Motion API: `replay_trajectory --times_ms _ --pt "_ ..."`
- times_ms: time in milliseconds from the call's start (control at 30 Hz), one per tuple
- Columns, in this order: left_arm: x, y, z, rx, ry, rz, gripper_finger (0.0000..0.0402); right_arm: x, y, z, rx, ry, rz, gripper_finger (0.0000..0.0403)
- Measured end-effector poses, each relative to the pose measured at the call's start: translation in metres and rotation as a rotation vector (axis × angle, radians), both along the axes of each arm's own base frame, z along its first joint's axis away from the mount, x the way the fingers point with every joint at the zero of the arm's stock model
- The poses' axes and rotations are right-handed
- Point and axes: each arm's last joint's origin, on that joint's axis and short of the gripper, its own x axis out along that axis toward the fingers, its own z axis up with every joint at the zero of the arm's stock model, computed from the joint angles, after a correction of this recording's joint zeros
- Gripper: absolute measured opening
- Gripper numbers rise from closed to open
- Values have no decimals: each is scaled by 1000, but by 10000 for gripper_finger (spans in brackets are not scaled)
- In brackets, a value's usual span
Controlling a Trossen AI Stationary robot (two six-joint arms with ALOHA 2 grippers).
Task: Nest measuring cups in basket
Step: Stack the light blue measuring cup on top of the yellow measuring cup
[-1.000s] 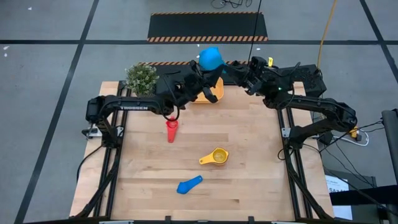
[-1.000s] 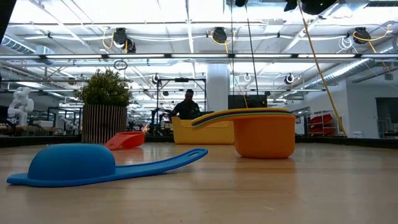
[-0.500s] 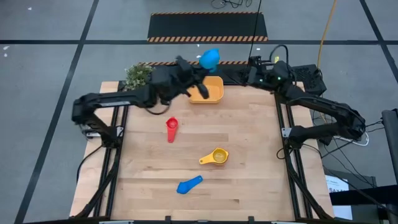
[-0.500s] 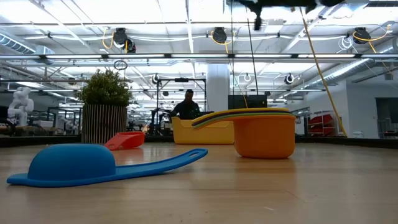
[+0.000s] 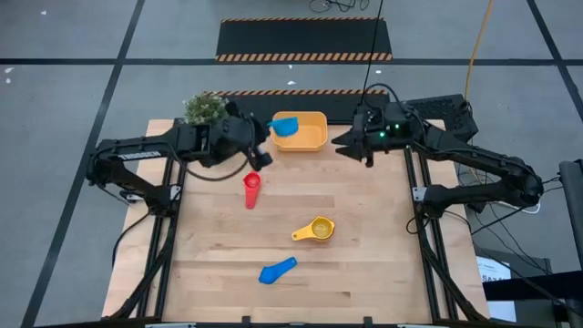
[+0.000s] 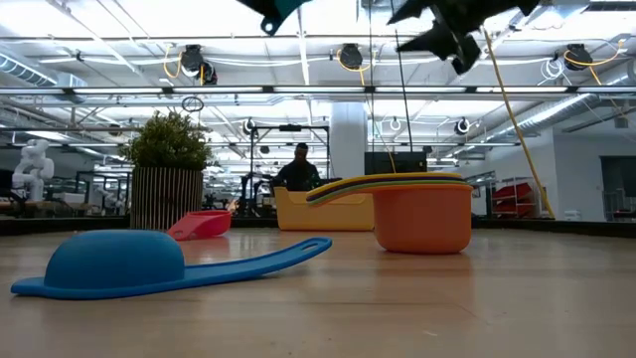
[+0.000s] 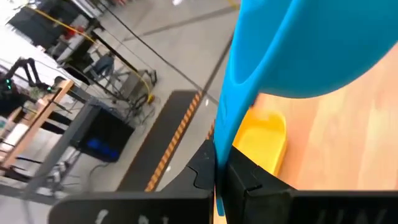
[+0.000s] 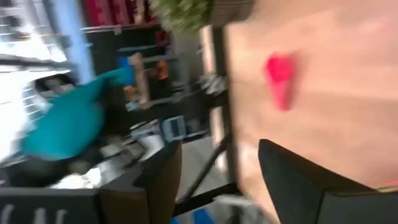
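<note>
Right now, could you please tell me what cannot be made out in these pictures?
- High view: the light blue cup, held by the left gripper, covers part of the basket; its height above it is unclear.
- Low view: the basket's own wall hides its inside; how many cups the cup stack holds is unclear.
- Low view: the top edge cuts off nearly all of the light blue cup.

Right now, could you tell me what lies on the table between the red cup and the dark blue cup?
In the high view, only bare table lies between the red cup and the dark blue cup.
</note>
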Motion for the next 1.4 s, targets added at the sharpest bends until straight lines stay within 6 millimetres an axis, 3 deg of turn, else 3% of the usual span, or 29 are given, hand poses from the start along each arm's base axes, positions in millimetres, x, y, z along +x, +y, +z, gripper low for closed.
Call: replay_trajectory --times_ms 200,433,700,1033,1233,1400 --pt "9 -18 -23 -10 169 -52 4 21 11 11 63 -159 -58 238" --pt "22 -33 -49 55 351 -49 4 48 21 -7 134 -112 -115 261" --pt "35 -34 -79 47 514 -42 4 85 29 -20 215 -214 -80 263" --pt "35 -31 -84 44 545 2 5 92 25 -32 224 -163 -92 263" --pt "23 -19 -88 29 656 65 5 89 14 -32 216 -162 -126 263" --pt "22 -5 -89 -19 650 97 10 89 10 -34 220 -148 -145 263"
